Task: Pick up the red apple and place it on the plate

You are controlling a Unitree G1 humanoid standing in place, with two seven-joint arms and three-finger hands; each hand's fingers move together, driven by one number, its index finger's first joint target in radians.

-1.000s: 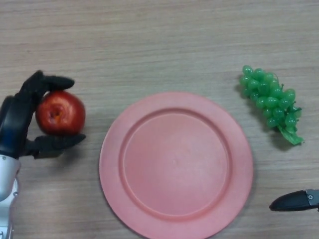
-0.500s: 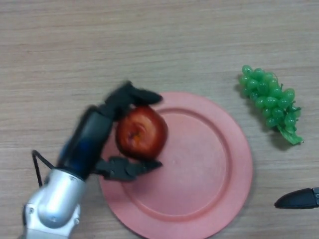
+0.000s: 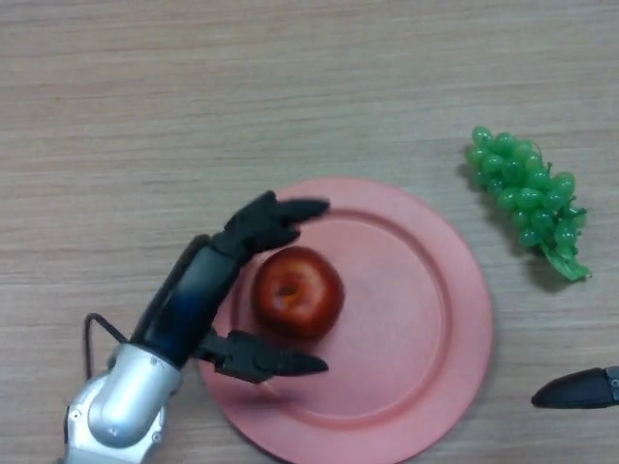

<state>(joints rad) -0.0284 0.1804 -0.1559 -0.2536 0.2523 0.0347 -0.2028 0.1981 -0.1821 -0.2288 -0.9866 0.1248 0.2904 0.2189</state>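
Note:
The red apple (image 3: 298, 292) sits stem-up on the left half of the pink plate (image 3: 426, 290). My left hand (image 3: 208, 282) reaches in from the lower left over the plate's rim and brackets the apple. Its fingers (image 3: 276, 220) stretch out above the apple and its thumb (image 3: 263, 362) lies below it, with a small gap on each side, so the hand is open. Only a dark tip of my right hand (image 3: 577, 389) shows at the lower right edge.
A bunch of green grapes (image 3: 524, 193) lies on the wooden table (image 3: 290, 87) to the right of the plate, near its upper right rim.
My left hand carried the apple from the table at the left onto the plate, lowered it there and spread its fingers away from it. The right hand stayed put.

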